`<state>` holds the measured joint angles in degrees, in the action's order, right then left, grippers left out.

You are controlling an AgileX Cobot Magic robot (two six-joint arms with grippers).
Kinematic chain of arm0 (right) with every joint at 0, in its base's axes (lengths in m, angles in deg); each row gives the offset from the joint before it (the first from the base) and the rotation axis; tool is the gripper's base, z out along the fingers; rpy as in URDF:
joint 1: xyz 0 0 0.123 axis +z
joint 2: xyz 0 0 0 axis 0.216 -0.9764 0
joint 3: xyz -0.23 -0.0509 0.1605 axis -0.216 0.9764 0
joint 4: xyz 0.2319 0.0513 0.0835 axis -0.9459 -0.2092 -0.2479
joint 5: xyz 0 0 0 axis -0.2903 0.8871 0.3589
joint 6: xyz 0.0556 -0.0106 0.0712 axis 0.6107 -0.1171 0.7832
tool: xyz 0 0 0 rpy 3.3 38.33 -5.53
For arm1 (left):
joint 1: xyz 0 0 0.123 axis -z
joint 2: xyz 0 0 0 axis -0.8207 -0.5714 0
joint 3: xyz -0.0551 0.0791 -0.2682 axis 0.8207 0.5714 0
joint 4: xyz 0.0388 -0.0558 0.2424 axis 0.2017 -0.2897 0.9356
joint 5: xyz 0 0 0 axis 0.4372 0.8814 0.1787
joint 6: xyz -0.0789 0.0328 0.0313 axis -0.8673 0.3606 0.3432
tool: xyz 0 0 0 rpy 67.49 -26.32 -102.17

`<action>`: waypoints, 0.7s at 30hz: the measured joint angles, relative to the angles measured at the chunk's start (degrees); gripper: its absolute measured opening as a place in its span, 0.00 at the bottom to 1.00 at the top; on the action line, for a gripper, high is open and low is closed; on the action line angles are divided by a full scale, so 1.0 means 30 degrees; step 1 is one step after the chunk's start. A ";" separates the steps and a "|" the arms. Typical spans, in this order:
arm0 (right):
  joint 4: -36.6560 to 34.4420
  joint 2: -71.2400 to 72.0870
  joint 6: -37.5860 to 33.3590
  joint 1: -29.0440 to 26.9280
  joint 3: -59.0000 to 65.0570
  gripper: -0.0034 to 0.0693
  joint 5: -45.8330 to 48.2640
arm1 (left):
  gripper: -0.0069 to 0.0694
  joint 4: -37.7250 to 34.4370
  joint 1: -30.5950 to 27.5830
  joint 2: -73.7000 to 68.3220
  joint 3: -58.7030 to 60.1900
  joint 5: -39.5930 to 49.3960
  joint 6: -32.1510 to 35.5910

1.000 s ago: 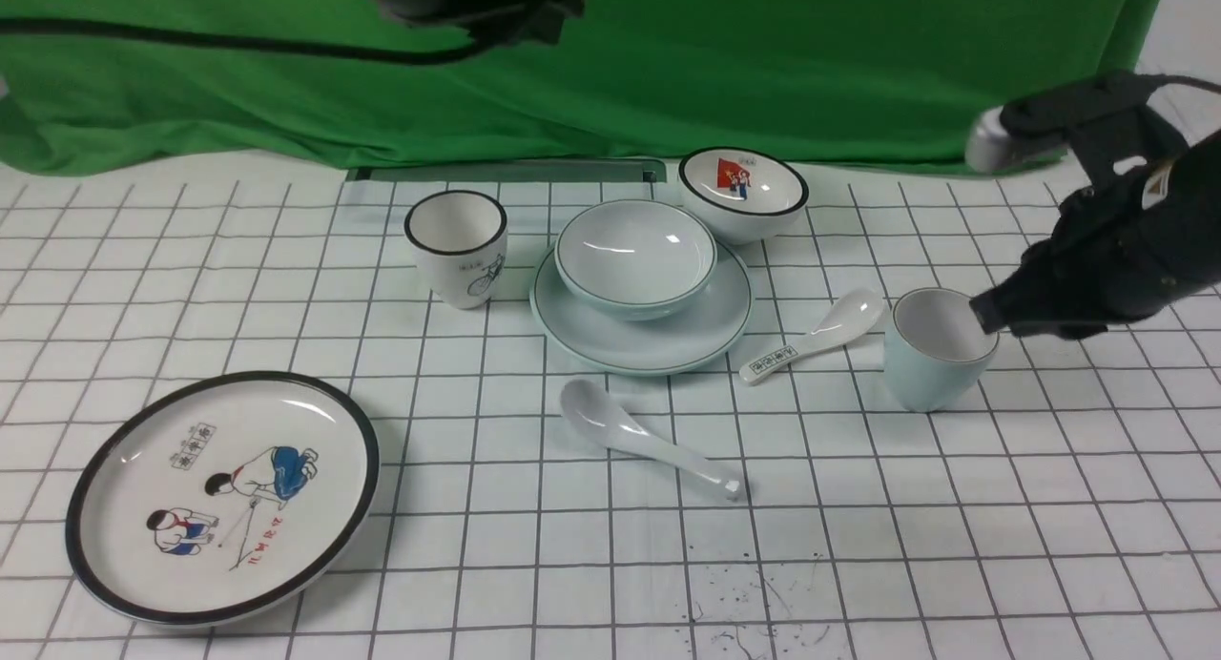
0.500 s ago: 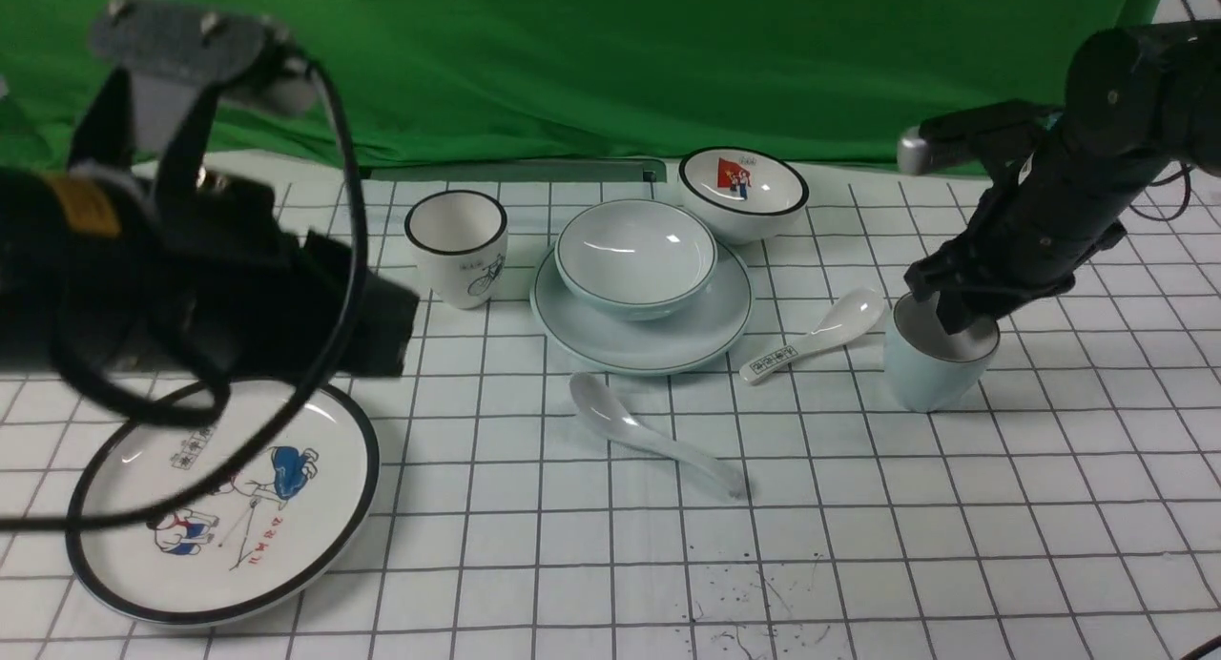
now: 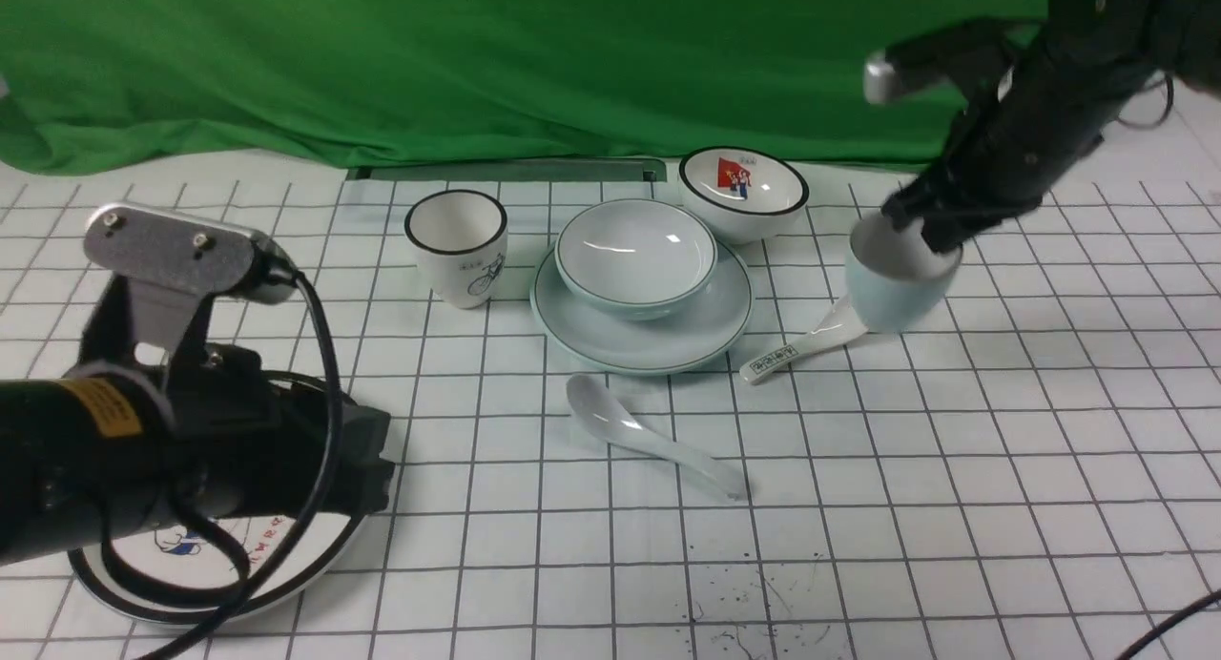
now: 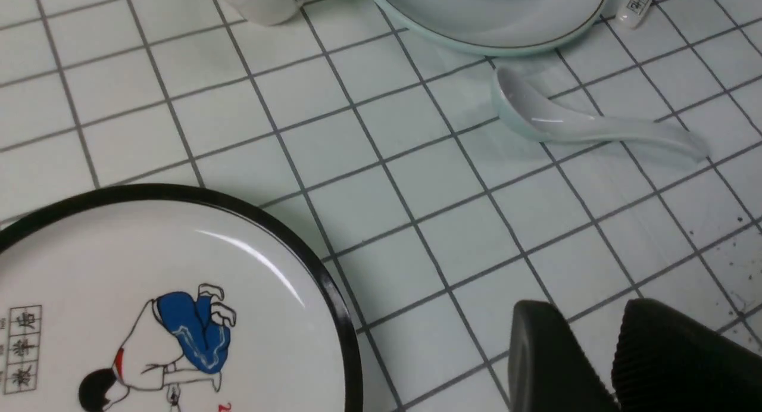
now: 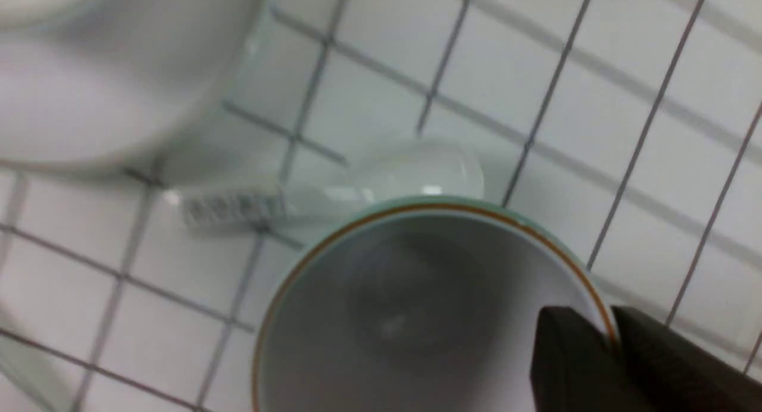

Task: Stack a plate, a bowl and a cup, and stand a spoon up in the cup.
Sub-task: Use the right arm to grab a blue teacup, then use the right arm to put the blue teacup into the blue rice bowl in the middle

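Observation:
The pale blue cup (image 3: 897, 293) hangs above the table, over the bowl end of the printed spoon. My right gripper (image 3: 930, 236) is shut on its rim, one finger inside and one outside (image 5: 610, 328); the cup's white inside (image 5: 417, 317) fills the right wrist view. The plain bowl (image 3: 636, 252) sits on the plain plate (image 3: 572, 331) at the table's middle back. The plain white spoon (image 3: 649, 436) lies in front of the plate, also in the left wrist view (image 4: 571, 123). My left gripper (image 3: 367, 455) is low over the cartoon plate's right edge, slightly open and empty (image 4: 589, 317).
A black-rimmed cartoon plate (image 3: 315, 555) lies at front left, mostly under my left arm. A bicycle cup (image 3: 458, 250) stands left of the plain plate. A flag bowl (image 3: 744, 197) sits behind it. A printed spoon (image 3: 792, 350) lies to the plate's right.
My right gripper has closed on the cup's rim and lifted it up and to the left, off the table. My left arm has swung in and dropped low over the cartoon plate.

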<state>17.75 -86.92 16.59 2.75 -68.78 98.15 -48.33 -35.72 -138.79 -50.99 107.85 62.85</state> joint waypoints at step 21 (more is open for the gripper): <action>-0.0110 -0.7768 0.1136 0.4404 -1.0222 0.15 -0.0823 | 0.31 -0.2324 0.0000 -0.2726 0.0000 0.0832 0.0047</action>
<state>17.42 -110.22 20.00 15.96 -99.45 95.68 -55.30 -35.72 -146.97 -50.99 110.35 62.99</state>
